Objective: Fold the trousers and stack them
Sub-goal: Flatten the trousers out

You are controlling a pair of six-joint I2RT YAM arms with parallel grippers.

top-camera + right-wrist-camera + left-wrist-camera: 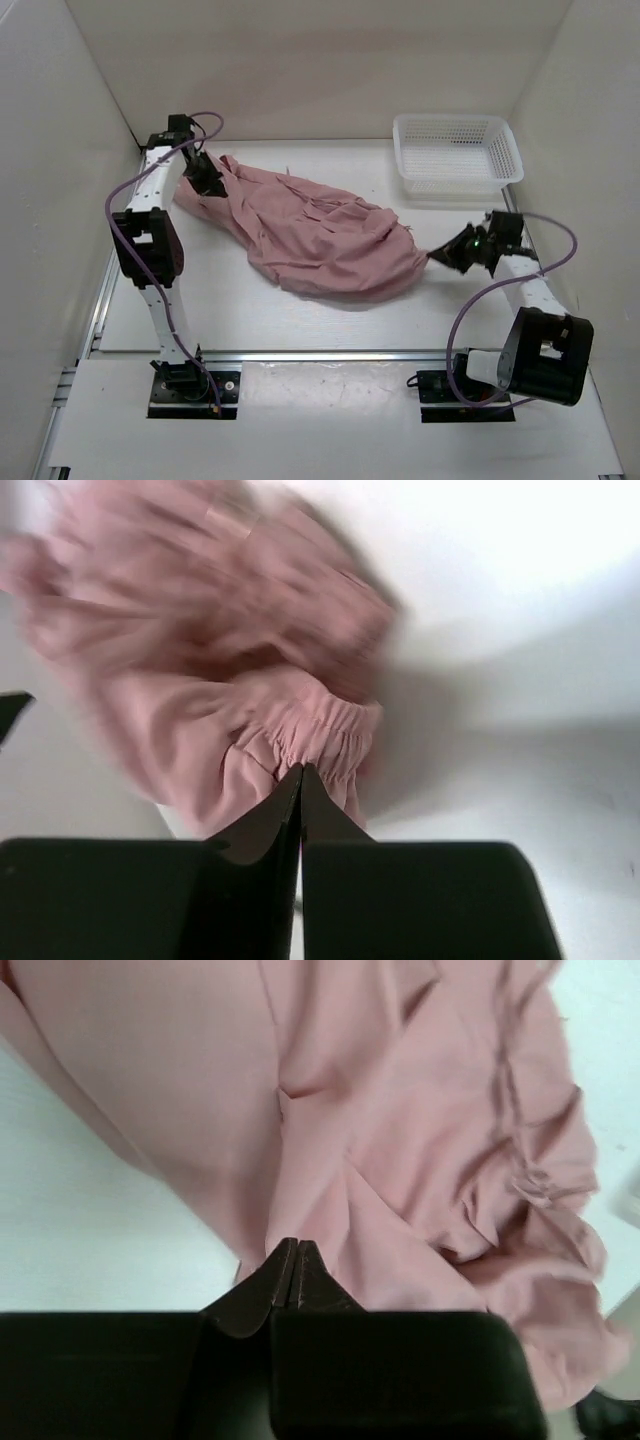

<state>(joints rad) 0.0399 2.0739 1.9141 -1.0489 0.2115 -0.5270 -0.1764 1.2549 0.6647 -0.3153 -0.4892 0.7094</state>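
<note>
Both left fingers and right fingers pinch trousers.

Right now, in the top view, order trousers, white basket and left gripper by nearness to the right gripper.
1. trousers: pinched in the right gripper, to its left.
2. white basket: beyond it, far right.
3. left gripper: across the table, far left.

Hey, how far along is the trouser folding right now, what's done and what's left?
Done: nothing is folded yet; the trousers lie in a crumpled heap mid-table. In hand: the left jaws are shut on their far-left end, the right jaws on the gathered waist at the right end. Left: spreading them flat, folding and stacking. The white basket stands apart at the far right.
</note>
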